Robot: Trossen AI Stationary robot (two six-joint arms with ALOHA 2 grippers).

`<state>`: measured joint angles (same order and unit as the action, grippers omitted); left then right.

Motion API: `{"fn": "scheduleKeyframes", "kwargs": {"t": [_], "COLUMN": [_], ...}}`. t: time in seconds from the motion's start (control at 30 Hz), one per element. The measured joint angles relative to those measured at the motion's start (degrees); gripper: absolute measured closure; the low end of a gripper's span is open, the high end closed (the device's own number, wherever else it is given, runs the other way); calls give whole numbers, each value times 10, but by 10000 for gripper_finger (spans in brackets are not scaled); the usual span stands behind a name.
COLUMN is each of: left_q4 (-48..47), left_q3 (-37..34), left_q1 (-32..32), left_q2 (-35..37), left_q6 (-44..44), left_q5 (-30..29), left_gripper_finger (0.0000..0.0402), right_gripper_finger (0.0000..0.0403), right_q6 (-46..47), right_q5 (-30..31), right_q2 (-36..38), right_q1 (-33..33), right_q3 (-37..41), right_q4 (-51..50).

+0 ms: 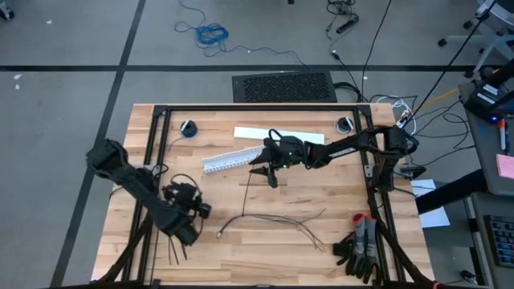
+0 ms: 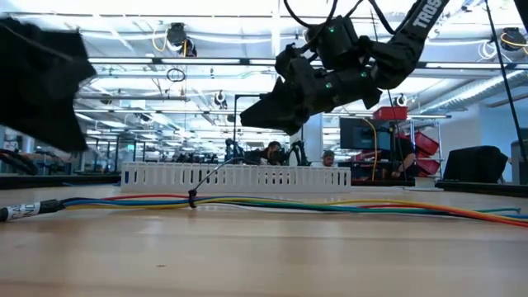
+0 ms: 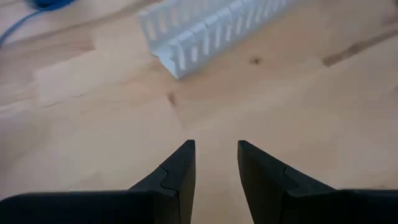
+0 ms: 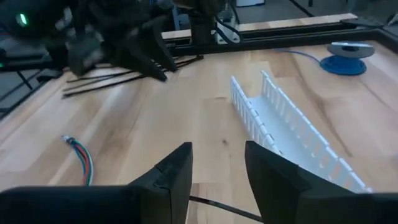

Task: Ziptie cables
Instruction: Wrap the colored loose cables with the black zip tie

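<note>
1. At table front, left side: spare zipties (image 1: pixel 175 250) flat on the wood, beside the left arm. Front right: dark gloves (image 1: pixel 357 245).
2. Just behind: cables (image 1: pixel 273 218) lying in a shallow arc across the table's middle, loose, touched by neither gripper.
3. Left of the cables: left gripper (image 1: pixel 205 210) hovering over bare wood, fingers (image 3: pixel 180 168) apart, nothing between them.
4. On the bundle: one ziptie (image 2: pixel 213 175) looped at the cables, tail slanting up towards the right gripper.
5. Above mid-table: right gripper (image 1: pixel 259 170) off the wood, jaws parted; can't confirm any grip on that tail.
6. Behind it: white slotted duct (image 1: pixel 233 158).
7. Far left corner: blue disc (image 1: pixel 189 127).
</note>
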<state>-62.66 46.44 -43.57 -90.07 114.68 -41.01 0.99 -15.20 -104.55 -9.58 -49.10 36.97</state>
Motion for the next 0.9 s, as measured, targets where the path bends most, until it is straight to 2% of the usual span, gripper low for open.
{"fn": "scheduleKeyframes", "kwargs": {"t": [0.13, 0.27, 0.33, 0.5, 0.6, 0.73, 0.9], "left_q4": [-56, -66, -49, 27, 70, 102, 74], "left_q3": [6, 3, 1, -2, -2, 6, 33], "left_q1": [-28, -33, -25, -2, 14, 16, -17], "left_q2": [21, 19, 18, 14, 10, 10, 10], "left_q6": [73, 77, 66, -29, -26, 22, 99], "left_q5": [-1, -11, -15, -17, -13, 42, 109], "left_gripper_finger": [284, 284, 284, 284, 284, 284, 284], "right_gripper_finger": [264, 264, 264, 264, 264, 264, 264], "right_q6": [-36, -51, -57, -64, -64, -64, -78], "right_q5": [-1, -2, -2, -2, -2, -2, -2], "right_q2": [0, 0, 0, -1, -1, 0, -1], "right_q1": [0, 0, 1, 16, 26, 39, 55], "right_q3": [0, 0, 0, 0, 0, 0, 0], "right_q4": [-3, -25, -38, -68, -61, -50, -78]}}
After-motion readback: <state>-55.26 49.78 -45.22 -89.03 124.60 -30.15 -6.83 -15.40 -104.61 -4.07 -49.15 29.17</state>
